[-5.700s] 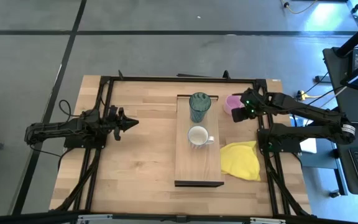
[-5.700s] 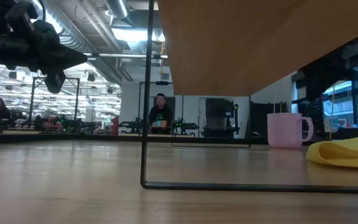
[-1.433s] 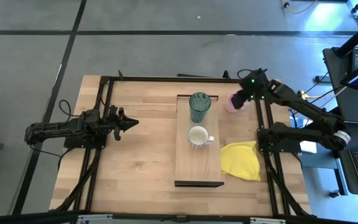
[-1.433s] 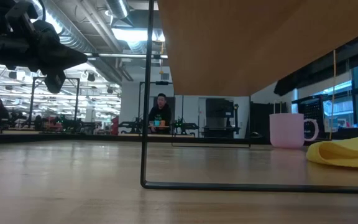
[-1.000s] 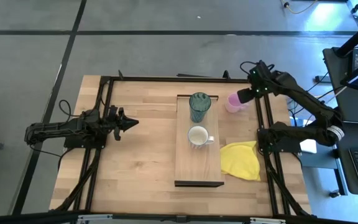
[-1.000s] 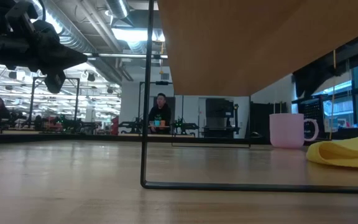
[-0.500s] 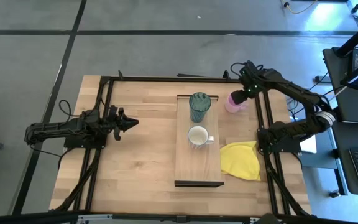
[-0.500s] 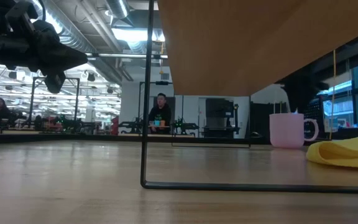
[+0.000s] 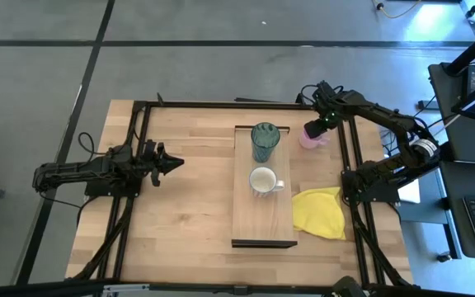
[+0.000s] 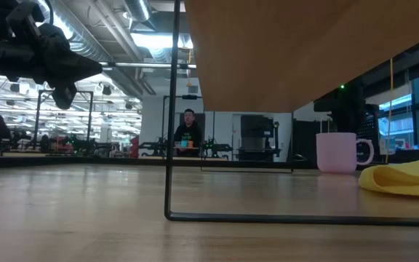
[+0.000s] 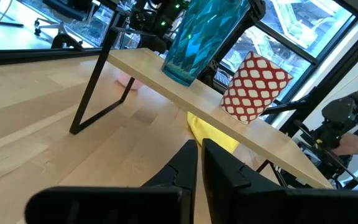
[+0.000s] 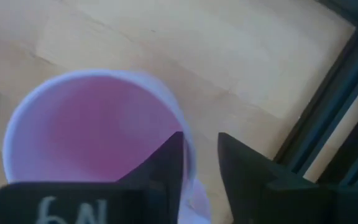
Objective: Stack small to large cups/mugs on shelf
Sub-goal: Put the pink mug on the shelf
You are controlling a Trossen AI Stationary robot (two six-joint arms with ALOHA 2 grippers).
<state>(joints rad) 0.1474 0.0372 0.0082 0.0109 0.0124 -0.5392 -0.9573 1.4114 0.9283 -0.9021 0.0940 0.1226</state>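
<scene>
Black fingers of the right gripper [image 9: 313,129] hang directly over the pink mug [image 9: 312,139], a narrow gap between them straddling the rim beside its handle; whether they pinch the wall cannot be told. The mug stands on the wooden tabletop [image 9: 184,206], just beside the shelf [image 9: 263,219] at its far end. On the shelf, the teal tumbler [image 9: 265,141] stands at that far end, the white mug [image 9: 263,180] near it toward the middle. A yellow cloth [image 9: 319,212] lies beside the shelf. The left gripper [image 9: 171,163], fingers nearly together and empty, waits well away on the shelf's other side.
</scene>
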